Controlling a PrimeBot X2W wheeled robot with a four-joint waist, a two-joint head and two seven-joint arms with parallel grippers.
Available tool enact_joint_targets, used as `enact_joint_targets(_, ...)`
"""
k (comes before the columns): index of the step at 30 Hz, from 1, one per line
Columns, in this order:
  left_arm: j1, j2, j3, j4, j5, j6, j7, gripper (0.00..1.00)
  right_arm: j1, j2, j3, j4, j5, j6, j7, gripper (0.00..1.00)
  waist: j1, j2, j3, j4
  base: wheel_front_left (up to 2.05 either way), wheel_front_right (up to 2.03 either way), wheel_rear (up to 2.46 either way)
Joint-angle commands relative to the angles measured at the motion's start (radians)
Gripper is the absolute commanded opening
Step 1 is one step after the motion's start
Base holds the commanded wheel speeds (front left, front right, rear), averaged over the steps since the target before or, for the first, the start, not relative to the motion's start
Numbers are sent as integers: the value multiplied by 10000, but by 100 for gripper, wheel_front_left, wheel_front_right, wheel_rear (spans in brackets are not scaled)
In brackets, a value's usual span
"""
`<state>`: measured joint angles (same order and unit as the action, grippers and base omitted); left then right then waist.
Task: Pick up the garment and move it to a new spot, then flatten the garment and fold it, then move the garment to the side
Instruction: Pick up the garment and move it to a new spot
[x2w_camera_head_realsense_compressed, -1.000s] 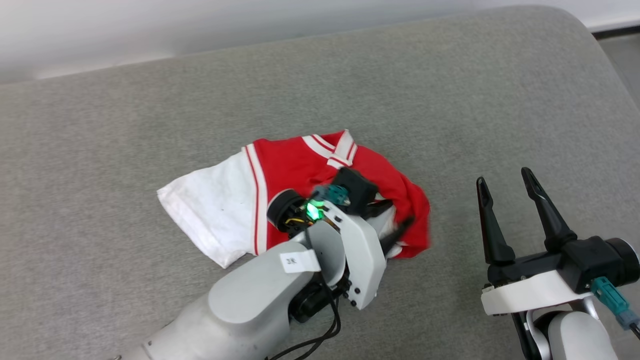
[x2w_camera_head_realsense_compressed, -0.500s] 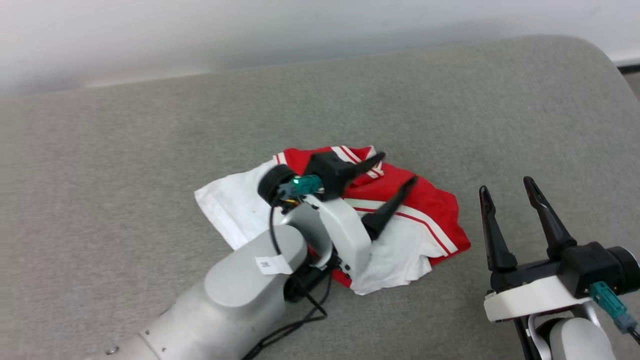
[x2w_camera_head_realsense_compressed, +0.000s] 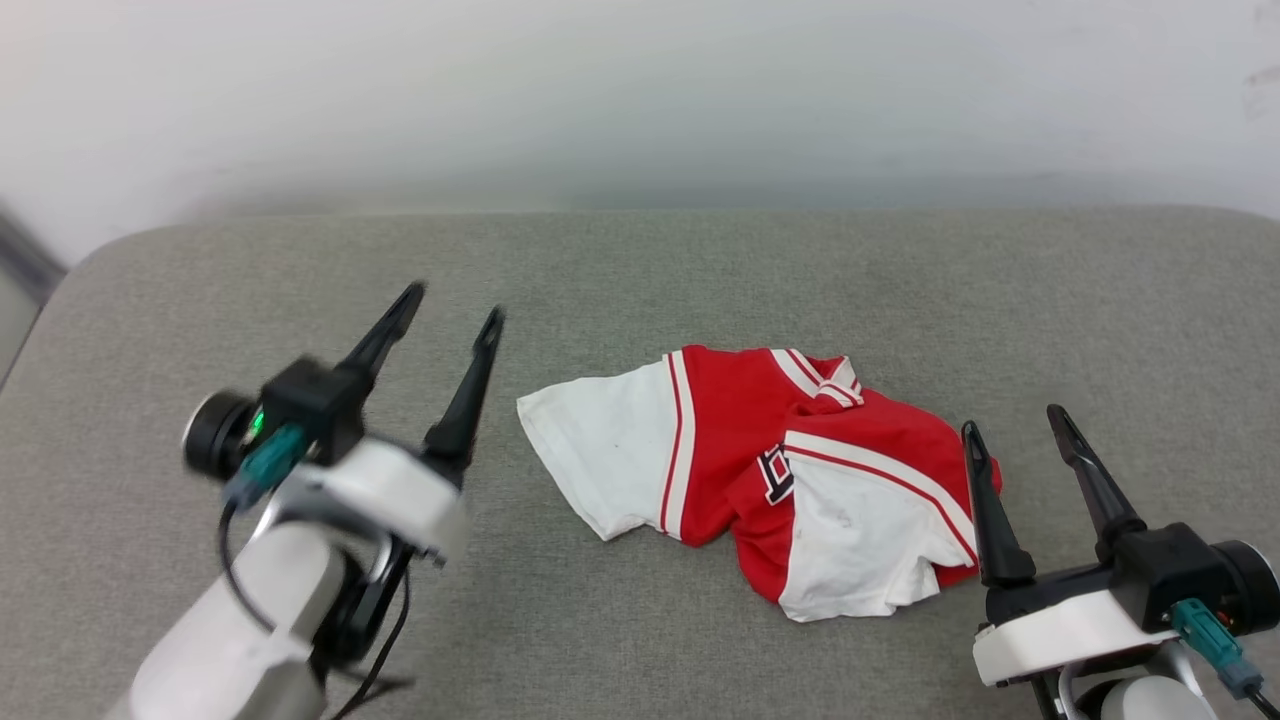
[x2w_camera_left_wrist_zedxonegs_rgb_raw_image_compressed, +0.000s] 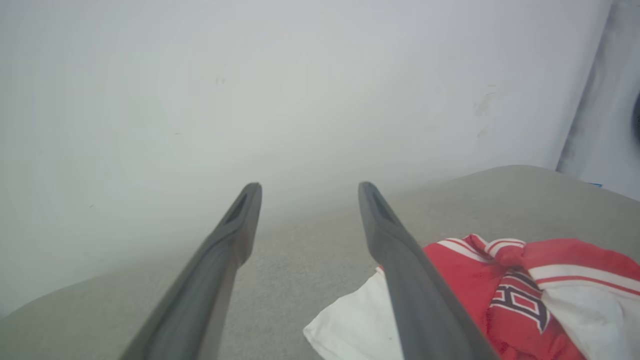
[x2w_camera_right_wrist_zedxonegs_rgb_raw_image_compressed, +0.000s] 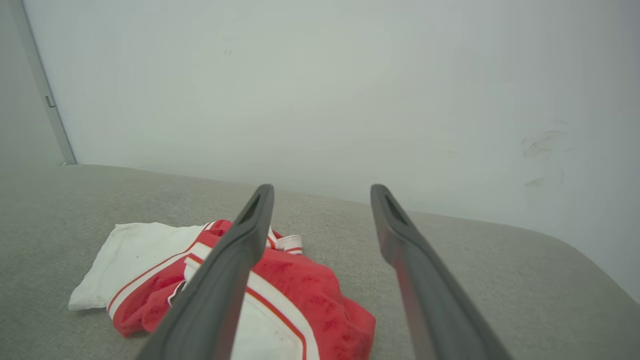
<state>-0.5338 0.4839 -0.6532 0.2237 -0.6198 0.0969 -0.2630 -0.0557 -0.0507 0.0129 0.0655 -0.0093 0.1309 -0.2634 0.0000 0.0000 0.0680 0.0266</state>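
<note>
Head view: jersey (x2w_camera_head_realsense_compressed: 745, 450) lies crumpled on the grey cushion (x2w_camera_head_realsense_compressed: 640, 270), between my two claws and nearer the right one. Left claw (x2w_camera_head_realsense_compressed: 454, 302) is spread, empty, and looks raised, apart from the spread sleeve (x2w_camera_head_realsense_compressed: 600, 460). Right claw (x2w_camera_head_realsense_compressed: 1011, 421) is spread and empty too; its inner finger overlaps the jersey's right edge here, and I can't tell if it touches. Right wrist view puts the cloth under and beside that finger, so any sideways sweep risks snagging the red edge and dragging the pile. Bigger risk is the grasp itself. The folded sleeve (x2w_camera_head_realsense_compressed: 870, 520) lies over the front and half hides the lettering (x2w_camera_head_realsense_compressed: 775, 478), so layers are stacked there. Pinch there and I likely catch sleeve plus body, and it lifts as a wad that won't flatten. Pinch just the spread sleeve and the rest hangs and twists. The cushion looks soft, so coming down too deep could bury my fingertips in the upholstery; too shallow and the thin fabric slips out. Safer bet, I judge: one claw per side near the striped collar (x2w_camera_head_realsense_compressed: 825, 375), single layer each.
</note>
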Motion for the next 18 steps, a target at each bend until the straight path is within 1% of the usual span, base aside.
enact_joint_targets(1, 640, 114, 370, -411, 223, 122, -21, 100, 157, 11, -22, -16, -9, -3, -19, 100, 0, 0, -135, 143, 0, 0, 0)
enact_joint_targets(4, 2096, 254, 1325, -1410, 764, 297, -23, 100, 244, 8, -25, 2, 25, -5, -20, 100, 0, 0, -214, 187, 0, 0, 0)
enact_joint_targets(7, 3372, 43, 2156, -2240, 1312, 304, -24, 100, 380, 9, -26, -7, 59, -3, -20, 100, 0, 0, -260, 214, 0, 0, 0)
enact_joint_targets(10, 4358, -430, 2788, -2932, 1973, 212, -24, 100, 446, 9, -33, 19, 75, -5, -20, 100, 0, 0, -294, 225, 0, 0, 0)
enact_joint_targets(13, 5143, -1030, 3261, -3355, 2504, 29, -25, 100, 561, 9, 12, 52, 119, -5, -20, 100, 0, 0, -323, 203, 0, 0, 0)
enact_joint_targets(18, 5817, -1825, 3967, -3653, 3142, -349, -25, 100, 574, 9, 88, 66, 162, -3, -20, 100, 0, 0, -325, 135, 0, 0, 0)
